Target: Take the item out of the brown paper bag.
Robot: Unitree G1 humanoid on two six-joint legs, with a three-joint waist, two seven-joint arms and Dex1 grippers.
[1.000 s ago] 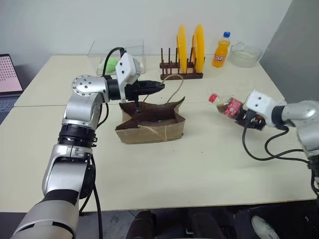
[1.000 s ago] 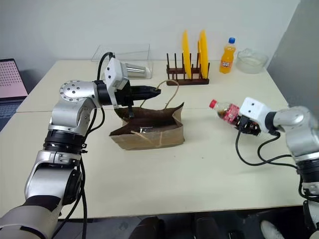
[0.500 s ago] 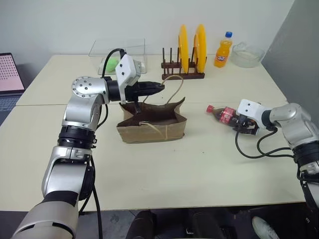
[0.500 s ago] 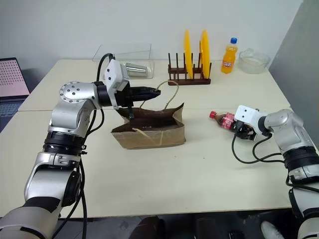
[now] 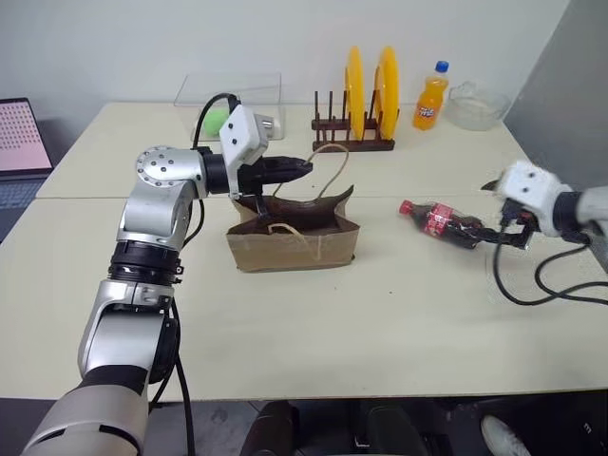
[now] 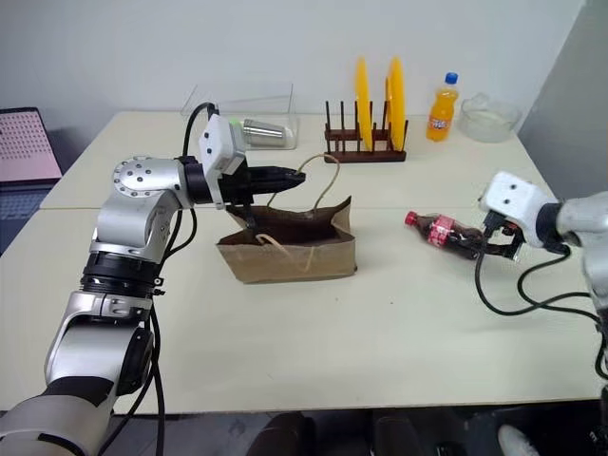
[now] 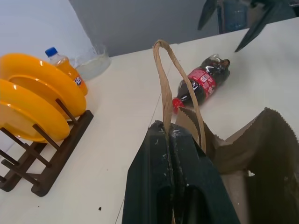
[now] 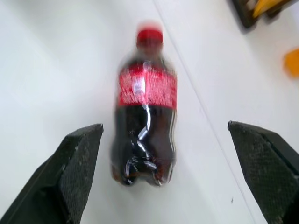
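Released, the cola bottle [image 5: 445, 222] lies right of the bag [image 5: 293, 237]; my right gripper [image 8: 170, 172] gapes, backing off, while my left gripper [image 7: 170, 140] pinches a handle [image 7: 164, 84] to steady it.

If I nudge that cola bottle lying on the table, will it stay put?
Probably not. The cola bottle lies on its side on the smooth table, so its round body would likely roll. It looks full of dark liquid, so fairly heavy for its size.

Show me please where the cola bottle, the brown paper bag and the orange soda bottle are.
cola bottle [image 5: 441, 221]: left eye view, on its red label.
brown paper bag [image 5: 293, 251]: left eye view, on its front wall.
orange soda bottle [image 6: 439, 100]: right eye view, on its orange body.
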